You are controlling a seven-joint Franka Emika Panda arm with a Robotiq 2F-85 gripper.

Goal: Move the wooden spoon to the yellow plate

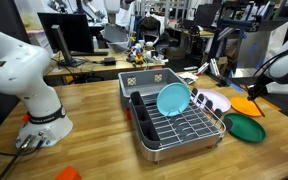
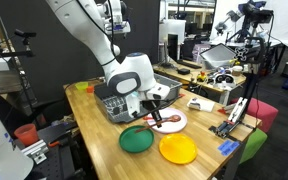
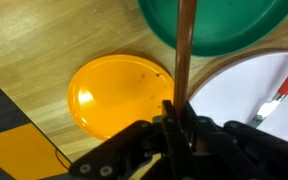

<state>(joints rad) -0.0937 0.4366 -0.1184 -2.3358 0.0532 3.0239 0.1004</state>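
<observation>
- the wooden table (image 1: 94,150) carries everything; it shows in both exterior views and as bare boards in the wrist view (image 3: 24,40).
- the white robot arm (image 2: 84,30) comes down from the upper left in an exterior view and bends over the plates at the table's end.
- a grey dish rack (image 1: 149,138) stands mid-table with a teal plate (image 1: 172,98) leaning on edge inside it.
- three plates lie flat, close together, beyond the rack: the dark green plate (image 2: 136,140), the yellow plate (image 2: 177,149) just beside it, and a white plate (image 2: 174,121) behind them, nearer the rack.
- the gripper (image 3: 179,112) hangs above the gap where the three plates meet; in an exterior view (image 2: 156,108) it sits low over the white plate's near edge.
- its jaws are drawn in tight on the wooden spoon (image 3: 185,55), pinching the thin shaft between the fingertips.
- from the jaws the spoon runs straight up the wrist view, over a strip of bare table and across the green plate's rim; its far end leaves the frame, so i cannot tell which end is held.
- the yellow plate (image 3: 119,95) lies to the left of the shaft in the wrist view, its rim just beside the spoon, not under it.
- a red-handled utensil (image 3: 286,88) rests on the white plate (image 3: 244,105), apart from the gripper.
</observation>
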